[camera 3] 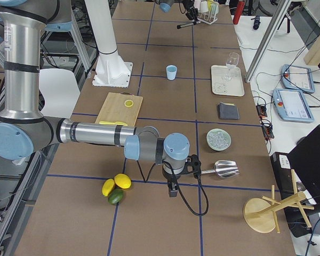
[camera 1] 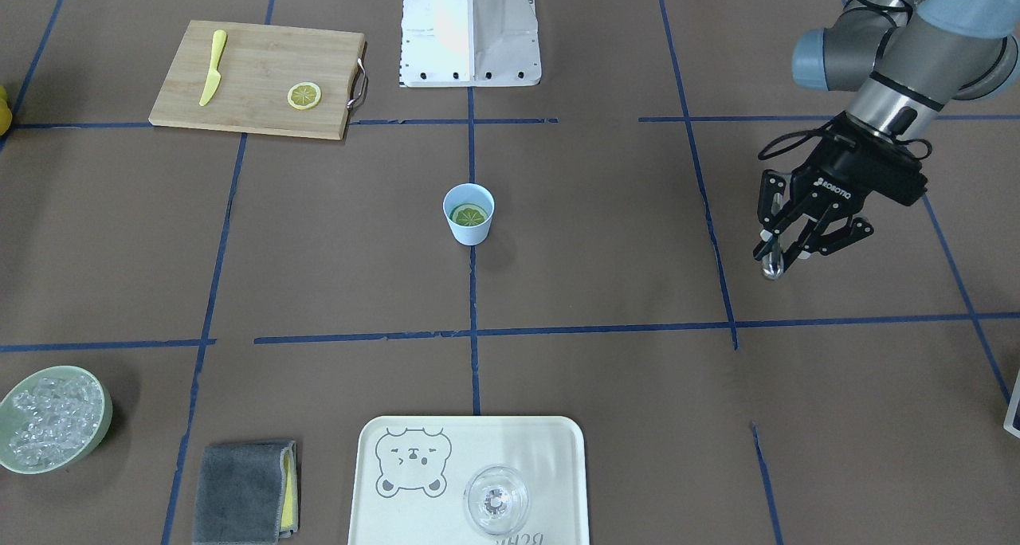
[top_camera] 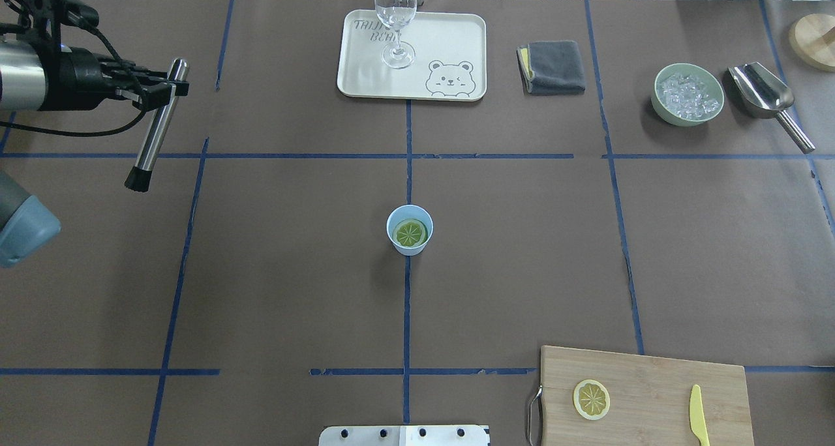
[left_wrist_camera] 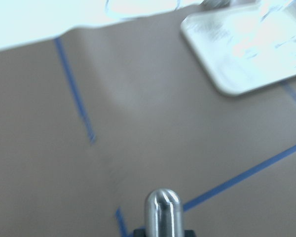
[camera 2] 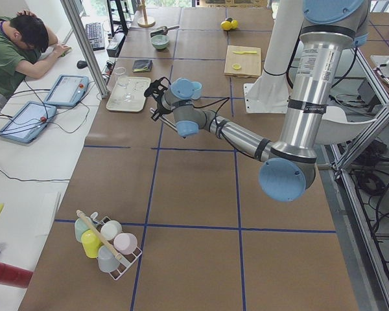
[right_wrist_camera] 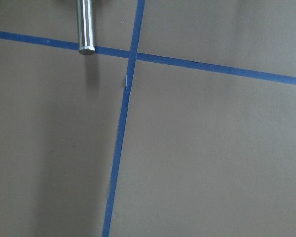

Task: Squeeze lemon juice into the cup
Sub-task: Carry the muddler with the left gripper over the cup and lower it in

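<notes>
Locate the small light-blue tapered cup (camera 1: 470, 235). It stands upright near the table centre, on a blue tape line. The thin round yellow lemon slice (camera 1: 468, 214) lies inside it, below the rim, with its spoked face turned up. In the cup's shade the slice looks greenish. You cannot tell whether it rests on the cup floor. A second lemon slice (camera 1: 304, 96) lies on the rectangular bamboo cutting board (camera 1: 263, 59), well apart from the cup and near the yellow plastic knife (camera 1: 212, 67).

Check the left gripper (top_camera: 171, 89). Its fingers are closed around the upper part of a slim polished-metal rod with a black tip (top_camera: 155, 133). The rod is tilted and sits far to the robot's left, well apart from the cup. In the front-facing view only the rod's rounded end shows below the fingers. In the left wrist view that end sits at the bottom edge, and the background is blurred.

The right gripper (camera 3: 173, 188) appears only in the right-side view, small and dark, near the handle of the steel ice scoop (camera 3: 224, 169). Its jaws stand fully apart, and it holds nothing. The right wrist view shows only the handle's end, cut off by the top edge.

The stemmed clear glass (top_camera: 395, 25) stands on the cream bear-print tray (top_camera: 365, 74). Its rim is cut off at the top of the overhead view.
</notes>
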